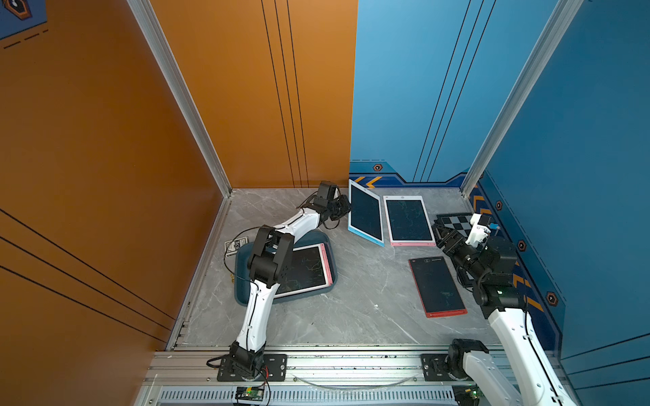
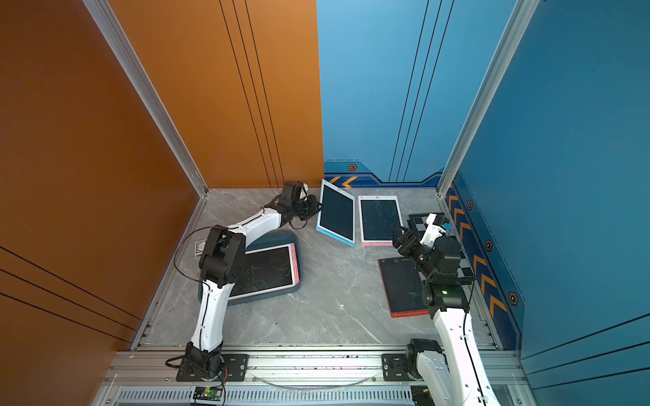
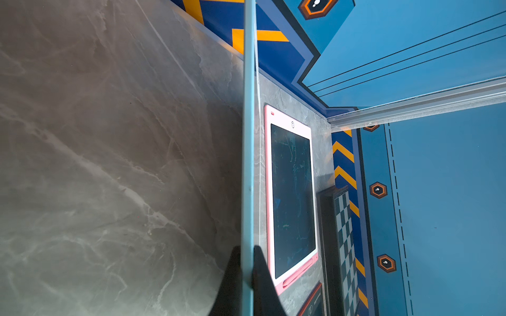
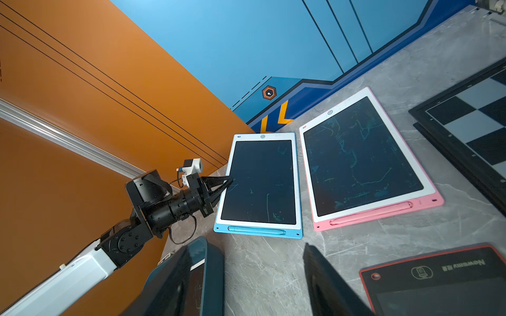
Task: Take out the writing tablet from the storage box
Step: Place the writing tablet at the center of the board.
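Just beyond the storage box [image 1: 241, 277], the left tool [image 1: 347, 208] is clamped on a blue tablet [image 1: 365, 214] – held tilted. Inside the box lies a pink tablet [image 1: 306, 267], half hidden by the left arm. The right tool [image 2: 401, 233] hangs well away – fingers apart, near a chequered board [image 1: 457, 223].

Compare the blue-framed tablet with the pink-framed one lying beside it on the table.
The blue-framed tablet is tilted, one edge clamped in the left gripper; the pink-framed tablet lies flat on the table, untouched. Blue's screen looks nearly clean, pink's shows more faint scribbles. Both have white bezels and dark screens.
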`<state>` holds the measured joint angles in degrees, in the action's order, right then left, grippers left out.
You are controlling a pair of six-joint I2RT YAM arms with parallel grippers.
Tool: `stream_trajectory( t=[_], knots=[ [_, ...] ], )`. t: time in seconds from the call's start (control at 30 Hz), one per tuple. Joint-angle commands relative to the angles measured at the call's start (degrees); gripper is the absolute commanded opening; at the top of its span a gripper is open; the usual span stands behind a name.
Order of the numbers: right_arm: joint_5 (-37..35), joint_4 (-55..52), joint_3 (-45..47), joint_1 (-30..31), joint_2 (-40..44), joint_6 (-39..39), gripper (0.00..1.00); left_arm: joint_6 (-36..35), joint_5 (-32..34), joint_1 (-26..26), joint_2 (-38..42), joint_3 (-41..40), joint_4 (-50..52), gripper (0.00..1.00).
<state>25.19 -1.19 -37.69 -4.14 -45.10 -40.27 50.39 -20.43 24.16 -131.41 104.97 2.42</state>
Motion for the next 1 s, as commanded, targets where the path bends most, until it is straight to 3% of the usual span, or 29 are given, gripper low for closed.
stream_trajectory(
  t=[0.0, 0.23, 0.7, 0.9, 0.97],
  knots=[
    [-1.2, -1.8, 0.3, -0.3, 0.9, 1.1, 0.67, -1.3, 0.6, 0.9, -2.6, 0.6, 5.2, 0.04],
    [-1.3, -1.9, 0.5, -0.3, 1.0, 1.1, 0.67, -3.6, 2.6, 0.8, -2.6, 2.8, 11.3, 0.15],
    [-1.3, -1.9, 0.7, -0.3, 0.8, 0.8, 0.66, -2.4, 6.6, 0.6, -2.0, 1.1, 12.2, 0.17],
    [-1.3, -1.9, 0.7, -0.3, 0.7, 0.5, 0.66, -3.1, 7.8, 0.0, -1.8, 1.8, 13.7, 0.53],
    [-1.2, -1.9, 0.8, -0.2, 0.7, 0.2, 0.66, -3.7, 7.9, -0.3, -1.8, 2.6, 14.3, 0.59]
  ],
)
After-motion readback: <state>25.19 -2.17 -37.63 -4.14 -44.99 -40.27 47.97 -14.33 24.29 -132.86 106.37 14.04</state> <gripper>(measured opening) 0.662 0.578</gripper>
